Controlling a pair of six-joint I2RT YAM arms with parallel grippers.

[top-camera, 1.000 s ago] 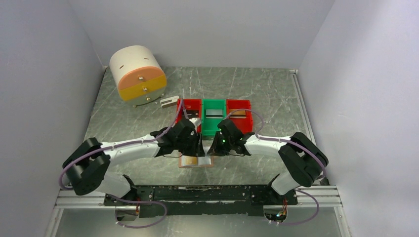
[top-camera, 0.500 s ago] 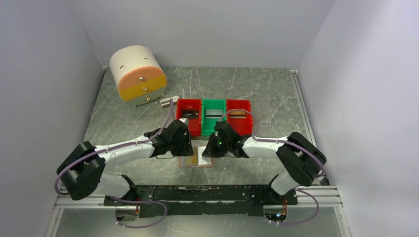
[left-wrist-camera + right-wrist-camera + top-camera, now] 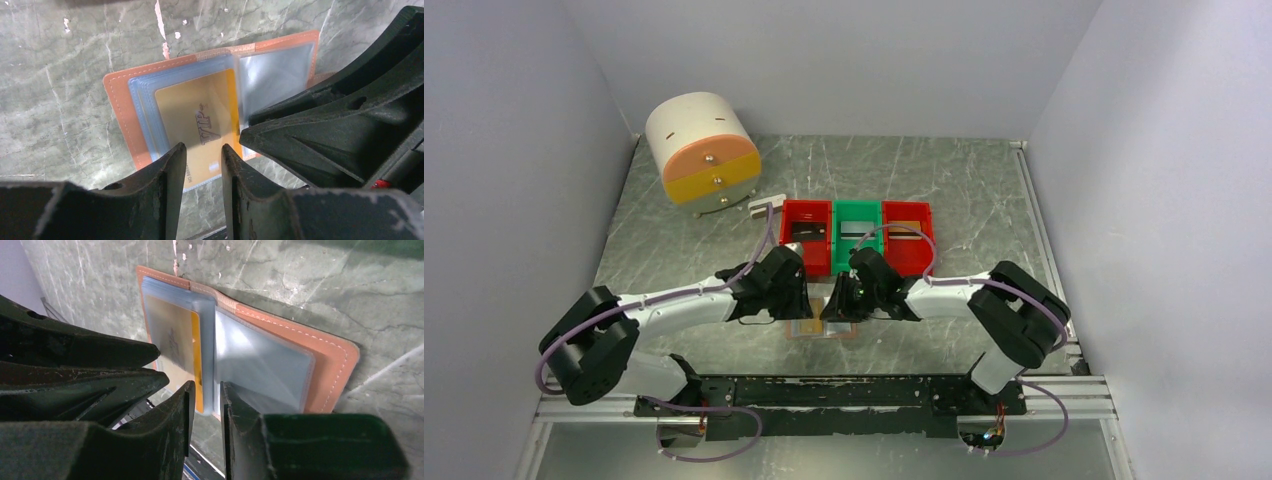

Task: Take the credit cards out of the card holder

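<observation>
The card holder (image 3: pixel 120 100) lies open on the table near the front edge, tan-brown with pale blue clear pockets (image 3: pixel 260 360). A yellow-orange credit card (image 3: pixel 200 115) marked VIP sits in the left pocket stack. My left gripper (image 3: pixel 202 150) hovers over that card's near edge, jaws narrowly open with nothing between them. Right beside it, my right gripper (image 3: pixel 206 387) stands narrowly open over the fold edge of the clear pockets, gripping nothing. In the top view both grippers (image 3: pixel 799 300) (image 3: pixel 839 305) meet over the card holder (image 3: pixel 814 332) and hide most of it.
Behind the grippers stand a red bin (image 3: pixel 806 235) with a black card, a green bin (image 3: pixel 856 235) with a grey-white card, and a red bin (image 3: pixel 907 232) with a gold-brown card. A drum-shaped drawer unit (image 3: pixel 702 148) and a small grey-white block (image 3: pixel 764 207) sit at back left.
My right gripper has slid left over the card holder and its jaws have widened. The left gripper drew back slightly to the left and its jaws narrowed a little.
</observation>
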